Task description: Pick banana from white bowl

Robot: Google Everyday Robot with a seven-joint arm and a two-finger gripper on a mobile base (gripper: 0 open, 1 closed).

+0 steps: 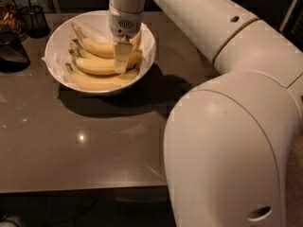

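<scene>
The white bowl (pixel 53 44) stands at the back left of the dark table, lined with crumpled white paper. Four yellow bananas lie in it side by side, stems to the left: a far one (pixel 94 46), two middle ones (pixel 94 66) and a near one (pixel 97 82). My gripper (pixel 120 66) points straight down from the white arm into the bowl. It is low over the right part of the middle bananas and reaches their surface. It hides part of the far and middle bananas.
A dark wire-mesh cup (pixel 35 19) stands at the back left, beside the bowl. A dark rounded object (pixel 10 51) sits at the left edge. The arm's large white body (pixel 227 141) fills the right side of the view.
</scene>
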